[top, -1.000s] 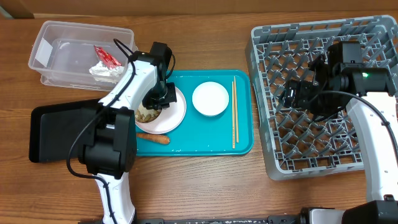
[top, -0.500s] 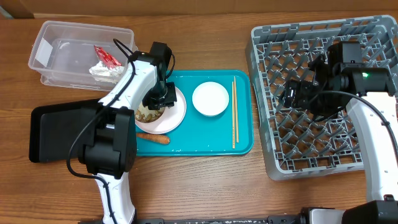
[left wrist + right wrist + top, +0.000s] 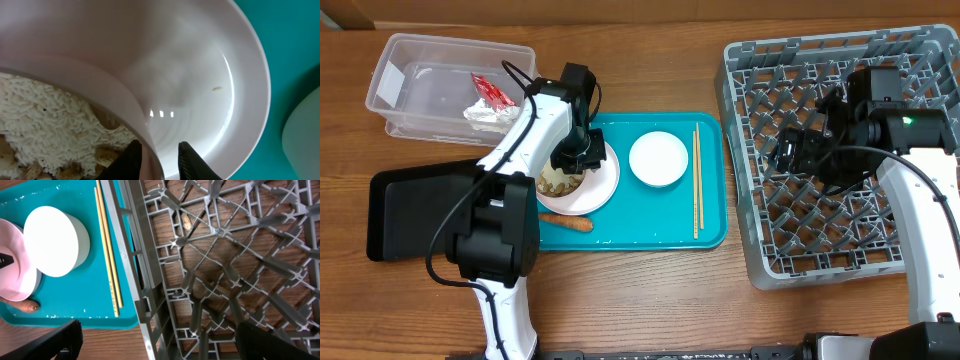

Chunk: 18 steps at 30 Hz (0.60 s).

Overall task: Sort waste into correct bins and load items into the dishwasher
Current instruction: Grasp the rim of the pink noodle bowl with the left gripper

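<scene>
A pale plate [image 3: 603, 188] on the teal tray carries a bowl [image 3: 558, 183] of beige food scraps [image 3: 45, 125] and rice. My left gripper [image 3: 160, 150] is low over it, its jaws astride the bowl's rim [image 3: 117, 87]. One finger is inside against the wall. The other stands outside with a small gap, so the gripper is open. An orange carrot [image 3: 567, 222] lies just in front of the plate. A red wrapper [image 3: 490, 90] and white tissue [image 3: 488, 115] lie in the clear tub [image 3: 390, 75]. My right gripper [image 3: 165, 342] hangs open over the grey dish rack [image 3: 740, 120].
On the teal tray [image 3: 650, 225] also stand a white cup [image 3: 658, 158] and a pair of chopsticks [image 3: 697, 180]. The black tray [image 3: 410, 210] lies at the left, by my left arm's base. The rack's near edge [image 3: 145, 280] borders the teal tray.
My left gripper has shifted slightly over the bowl. The right arm and the other things stay where they were.
</scene>
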Available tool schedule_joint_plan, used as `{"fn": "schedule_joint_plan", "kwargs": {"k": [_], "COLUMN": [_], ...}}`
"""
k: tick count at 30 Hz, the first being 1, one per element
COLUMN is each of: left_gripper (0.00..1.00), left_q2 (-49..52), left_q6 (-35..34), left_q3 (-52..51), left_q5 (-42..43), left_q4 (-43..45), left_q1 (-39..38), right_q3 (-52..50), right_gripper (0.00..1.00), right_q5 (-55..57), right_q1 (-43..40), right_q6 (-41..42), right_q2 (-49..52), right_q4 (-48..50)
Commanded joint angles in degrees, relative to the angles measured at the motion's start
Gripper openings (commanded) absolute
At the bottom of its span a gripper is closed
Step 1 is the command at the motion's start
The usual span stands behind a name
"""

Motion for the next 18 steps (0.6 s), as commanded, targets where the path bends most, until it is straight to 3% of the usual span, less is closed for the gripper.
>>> {"fn": "schedule_joint_plan", "kwargs": {"k": [1,13,18], "left_gripper": [0.29,0.33,0.26], "left_q2": [-0.4,0.0,0.0], "left_q6": [0.3,1.1,1.1], "left_q3": [1.2,0.5,-0.5], "left_q5": [2.1,-0.2,-0.2], "left_q4": [0.6,1.7,1.7], "left_q1": [-0.3,-3.3,-3.4], "right_q3": [0.2,0.2,0.2], "right_gripper": [1.00,1.00,1.00], "right_q5": [0.6,0.6,0.6], "right_q1": [0.1,0.1,0.1], "right_q6": [0.0,0.0,0.0], "right_q2": [-0.7,-0.7,-0.7], "right_q4": [0.3,0.1,0.1]}}
